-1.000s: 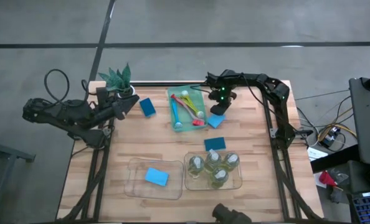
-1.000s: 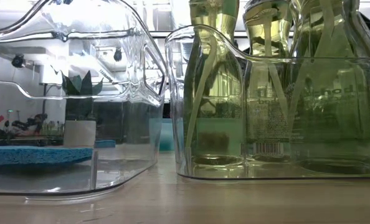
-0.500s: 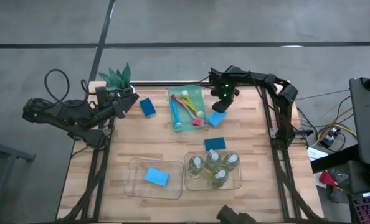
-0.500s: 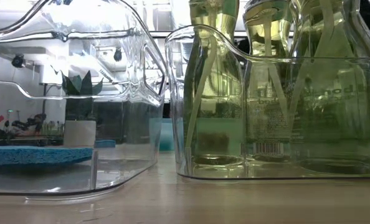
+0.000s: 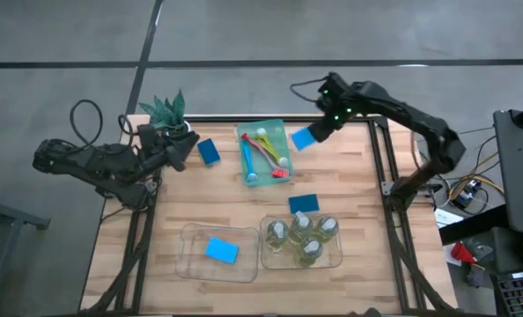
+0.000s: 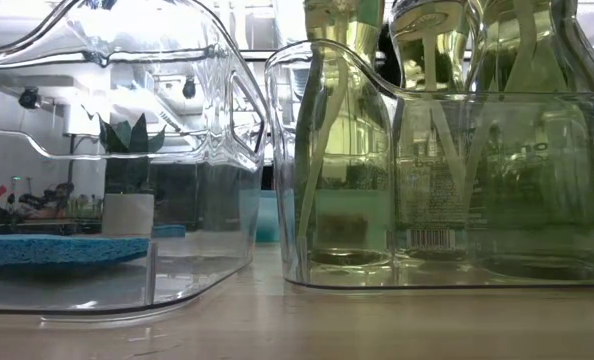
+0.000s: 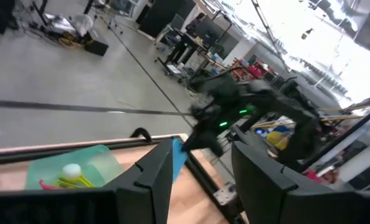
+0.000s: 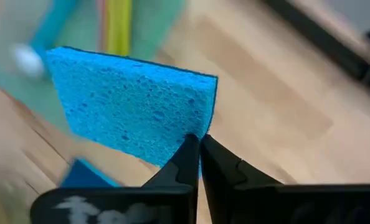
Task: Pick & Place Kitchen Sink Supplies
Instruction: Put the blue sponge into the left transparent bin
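My right gripper hangs over the table's far part, right of the green tray, shut on a flat blue sponge. Two more blue sponges lie flat on the wood. Another lies in the left clear bin. Several clear bottles of yellow-green liquid stand in the right clear bin. Blue, red and yellow-handled brushes lie in the tray. My left gripper waits open at the far left beside the plant. My right gripper pinches the sponge at one corner between its two fingers, which have almost no gap between them. They come from above, slanting steeply down. The sponge is lifted clear of the table and tilted, its broad face showing beyond the fingertips.
A small potted green plant stands at the far left corner, close to my left gripper. The two clear bins sit side by side near the front edge. Bare wood lies between the tray and the bins.
My right gripper has risen from the table beside the tray and drifted toward the far edge, turning as it went. The blue sponge that lay flat under it has come up with it and now hangs tilted, clear of the wood.
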Controlling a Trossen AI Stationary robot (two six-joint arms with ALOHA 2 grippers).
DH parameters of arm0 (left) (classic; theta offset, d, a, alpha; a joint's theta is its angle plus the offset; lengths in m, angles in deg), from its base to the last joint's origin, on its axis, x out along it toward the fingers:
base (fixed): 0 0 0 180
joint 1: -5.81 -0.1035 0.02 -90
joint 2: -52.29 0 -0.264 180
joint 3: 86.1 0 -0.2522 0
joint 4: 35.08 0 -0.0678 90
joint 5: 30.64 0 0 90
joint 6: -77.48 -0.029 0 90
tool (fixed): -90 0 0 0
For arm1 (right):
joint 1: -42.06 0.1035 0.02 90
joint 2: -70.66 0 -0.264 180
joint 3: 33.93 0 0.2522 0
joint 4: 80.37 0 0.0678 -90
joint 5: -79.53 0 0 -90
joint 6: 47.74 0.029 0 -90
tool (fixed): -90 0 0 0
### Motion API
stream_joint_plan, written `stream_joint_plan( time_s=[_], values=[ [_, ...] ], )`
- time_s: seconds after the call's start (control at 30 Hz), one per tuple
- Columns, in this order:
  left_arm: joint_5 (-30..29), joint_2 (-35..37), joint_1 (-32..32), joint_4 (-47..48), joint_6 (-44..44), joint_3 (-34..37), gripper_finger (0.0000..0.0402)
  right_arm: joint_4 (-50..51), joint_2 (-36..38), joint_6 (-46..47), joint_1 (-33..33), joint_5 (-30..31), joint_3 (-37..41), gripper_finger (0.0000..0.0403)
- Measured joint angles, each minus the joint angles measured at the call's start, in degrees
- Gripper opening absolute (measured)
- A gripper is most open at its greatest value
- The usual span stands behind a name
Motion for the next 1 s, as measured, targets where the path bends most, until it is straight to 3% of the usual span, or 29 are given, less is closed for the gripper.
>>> stream_joint_plan(
  time_s=[0.23,0.43,0.77,0.87,1.0],
  values=[
    [-0.93,-2.37,-0.68,-0.03,-1.18,0.0,0.0154,-11.42,10.01,9.2,3.47,0.35,-0.02,0.0008],
    [-0.86,-4.25,-0.8,-0.02,-2.13,0.0,0.0154,-23.25,14.21,14.18,8.79,0.72,-0.09,0.0008],
    [1.24,-6.98,-0.9,-4.84,-14.66,0.0,0.0154,-45.36,12.37,5.64,22.53,9.44,-0.11,0.0008],
    [5.05,-7.59,-0.89,-10.57,-20.13,0.0,0.0154,-49.72,10.71,5.65,23.98,11.27,-0.11,0.0008],
    [5.93,-8.33,-0.88,-14.59,-25.2,0.0,0.0154,-53.5,8.6,5.98,25.23,11.55,-0.11,0.0008]
  ],
)
